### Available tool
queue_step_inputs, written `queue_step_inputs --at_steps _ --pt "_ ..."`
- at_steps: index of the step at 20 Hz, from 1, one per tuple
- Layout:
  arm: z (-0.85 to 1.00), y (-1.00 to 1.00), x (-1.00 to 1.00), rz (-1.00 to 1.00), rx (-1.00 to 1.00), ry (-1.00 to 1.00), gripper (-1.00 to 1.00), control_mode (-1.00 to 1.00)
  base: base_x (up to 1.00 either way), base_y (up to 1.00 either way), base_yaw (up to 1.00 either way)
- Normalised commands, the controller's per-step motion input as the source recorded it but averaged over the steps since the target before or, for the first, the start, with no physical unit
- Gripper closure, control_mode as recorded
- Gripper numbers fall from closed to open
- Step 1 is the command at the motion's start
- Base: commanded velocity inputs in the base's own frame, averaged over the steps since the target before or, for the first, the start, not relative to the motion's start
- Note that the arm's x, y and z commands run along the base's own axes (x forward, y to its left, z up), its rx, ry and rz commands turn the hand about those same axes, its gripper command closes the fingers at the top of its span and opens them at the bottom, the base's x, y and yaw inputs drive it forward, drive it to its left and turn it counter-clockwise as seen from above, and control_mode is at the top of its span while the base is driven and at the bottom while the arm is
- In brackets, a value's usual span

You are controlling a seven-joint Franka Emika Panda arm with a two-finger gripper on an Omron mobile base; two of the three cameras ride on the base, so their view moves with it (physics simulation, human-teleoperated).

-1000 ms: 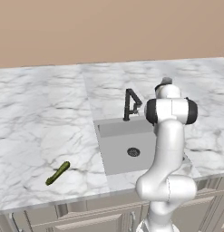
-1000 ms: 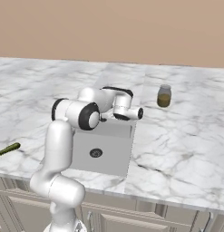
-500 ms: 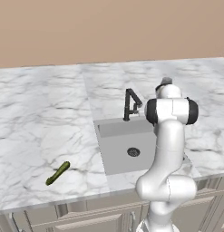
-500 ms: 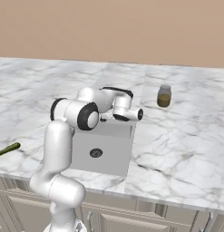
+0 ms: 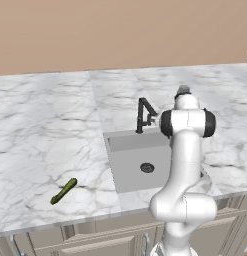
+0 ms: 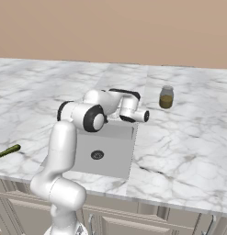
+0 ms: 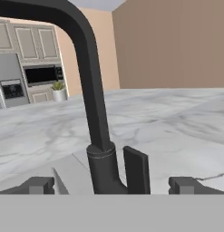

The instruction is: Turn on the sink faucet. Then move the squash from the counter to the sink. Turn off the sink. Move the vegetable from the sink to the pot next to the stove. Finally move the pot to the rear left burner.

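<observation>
The matte-black sink faucet [image 5: 143, 114] stands at the back rim of the grey sink [image 5: 126, 172]. In the hand view its post [image 7: 97, 118] rises right in front of me, with its flat lever [image 7: 136, 168] beside the base. My gripper [image 7: 112, 186] is open, its fingertips [image 7: 39, 185] wide apart on either side of the faucet's base, touching nothing. From the sides the gripper [image 5: 155, 119] [image 6: 145, 116] is level with the faucet, over the basin's back edge. The squash [image 5: 63, 191] [image 6: 7, 151] lies on the counter [image 5: 45, 130] left of the sink. The pot and stove are out of view.
A small glass jar [image 6: 166, 97] with olive-yellow contents stands on the counter behind and right of the sink [image 6: 112, 151]. The round dark drain [image 5: 147, 168] sits mid-basin. My own arm rises along the sink's right side. A tan wall backs the counter.
The hand has edged only slightly by the faucet. The squash and the jar have not moved, and the jaws stay wide.
</observation>
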Motion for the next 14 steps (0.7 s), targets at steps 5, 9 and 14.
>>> queue_step_inputs --at_steps 5,9,14 --pt "0.0 0.0 0.26 0.0 0.05 0.0 -1.0 -1.0 0.0 0.0 0.0" --pt "-0.01 0.0 0.05 0.0 0.02 0.0 -1.0 -1.0 0.0 0.0 0.0" --pt "-0.03 0.03 0.0 0.02 0.01 0.0 -1.0 -1.0 0.0 0.0 0.0"
